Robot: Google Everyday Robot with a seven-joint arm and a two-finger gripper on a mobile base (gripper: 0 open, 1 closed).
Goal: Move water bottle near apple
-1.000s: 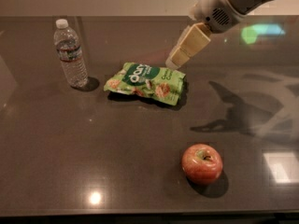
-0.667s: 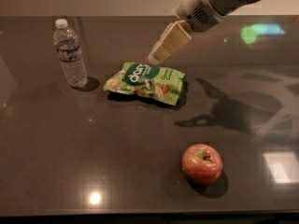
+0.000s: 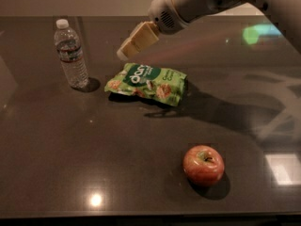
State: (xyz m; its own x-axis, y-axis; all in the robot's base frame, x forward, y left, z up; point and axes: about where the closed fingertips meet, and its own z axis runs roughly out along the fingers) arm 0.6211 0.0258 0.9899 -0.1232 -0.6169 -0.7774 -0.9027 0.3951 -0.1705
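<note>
Clear plastic water bottle stands upright at far left of the dark table, white cap on. It seems to hold water, so I judge it has some weight but is not heavy. Walls are thin & ribbed and will prob. give a little under squeeze, and smooth plastic can slip. Best hold, imo: across the body at mid height, approx. at the label band, where ribs give some grip. Not at the cap, bc the bottle is tall, narrow and can tip easy. To the right, gripper hangs in air above green snack bag, touching nothing; open or closed, I cannot tell from this angle. Bag lies flat near centre. Apple sits front right, well apart from the bottle, w/ the bag roughly btw them, so the carry should pass over or around it.
</note>
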